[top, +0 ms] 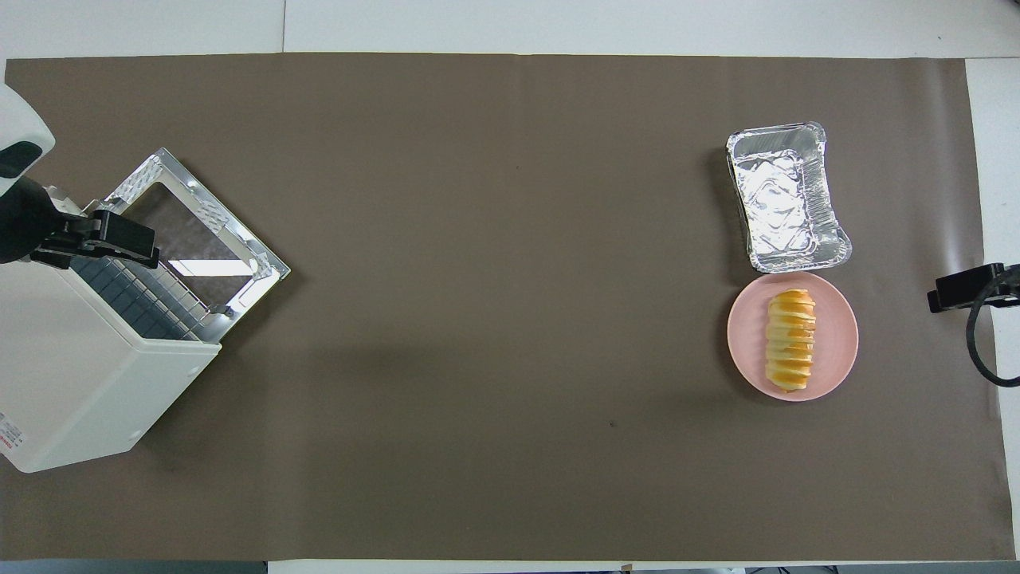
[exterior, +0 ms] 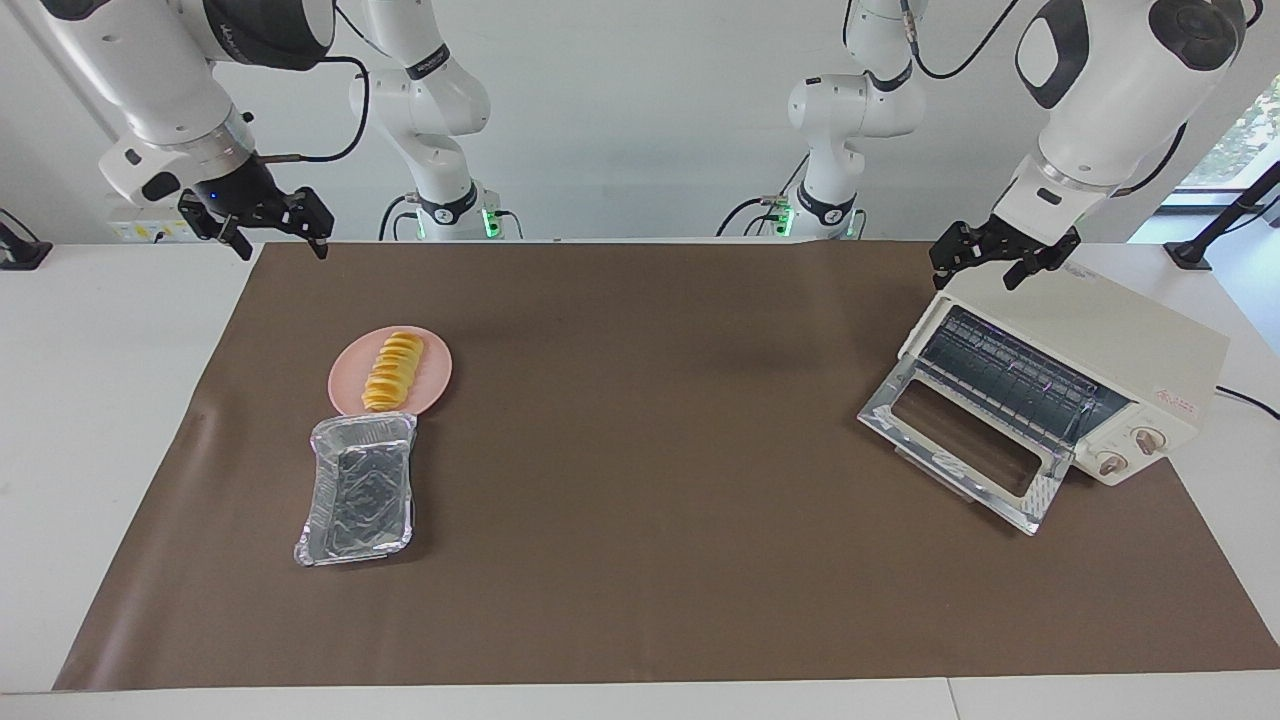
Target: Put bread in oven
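The bread [exterior: 393,371] lies on a round pink plate [exterior: 437,378] toward the right arm's end of the table; it also shows in the overhead view [top: 790,340]. The cream-white oven [exterior: 1100,335] stands at the left arm's end, its glass door [exterior: 1040,497] folded down open and the wire rack showing. My left gripper [exterior: 975,274] is open and empty, up over the oven's top corner [top: 96,239]. My right gripper [exterior: 280,244] is open and empty, over the mat's edge beside the plate [top: 964,288].
An empty silver foil tray [exterior: 357,490] lies against the plate, farther from the robots [top: 785,199]. A brown mat [exterior: 650,450] covers the table. Two more arms stand idle at the back.
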You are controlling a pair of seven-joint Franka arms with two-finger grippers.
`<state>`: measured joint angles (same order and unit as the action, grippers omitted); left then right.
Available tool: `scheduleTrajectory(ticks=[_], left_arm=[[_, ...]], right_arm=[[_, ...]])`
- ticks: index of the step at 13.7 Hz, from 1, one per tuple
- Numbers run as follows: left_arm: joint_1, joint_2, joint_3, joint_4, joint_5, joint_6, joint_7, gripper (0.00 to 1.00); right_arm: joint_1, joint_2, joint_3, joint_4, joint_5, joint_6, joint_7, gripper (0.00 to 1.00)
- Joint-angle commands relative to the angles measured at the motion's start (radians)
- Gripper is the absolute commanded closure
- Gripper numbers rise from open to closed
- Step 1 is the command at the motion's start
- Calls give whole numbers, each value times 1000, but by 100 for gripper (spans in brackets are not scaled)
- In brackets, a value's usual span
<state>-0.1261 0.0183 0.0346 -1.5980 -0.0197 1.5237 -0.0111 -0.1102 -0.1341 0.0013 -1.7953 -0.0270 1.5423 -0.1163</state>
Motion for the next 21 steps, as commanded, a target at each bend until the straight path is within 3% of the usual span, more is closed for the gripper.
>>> scheduleTrajectory(ticks=[1,4,9,14,21], left_arm=[[11,-28,-7,-34,1,20,10,0],[11,-28,-7,-34,1,18,10,0],[11,-28,-7,-34,1,18,10,0],[11,-28,-7,-34,1,18,10,0],[11,-28,-9,-34,1,18,10,0]], right_arm=[[3,-77,11,-183,-4,134,49,0],[20,-85,12,-329,-1,280,95,0],[53,-1,12,-490,4,522,161,0],[63,62,14,-541,5,665,195,0],[60,74,14,-654,21,811,195,0]])
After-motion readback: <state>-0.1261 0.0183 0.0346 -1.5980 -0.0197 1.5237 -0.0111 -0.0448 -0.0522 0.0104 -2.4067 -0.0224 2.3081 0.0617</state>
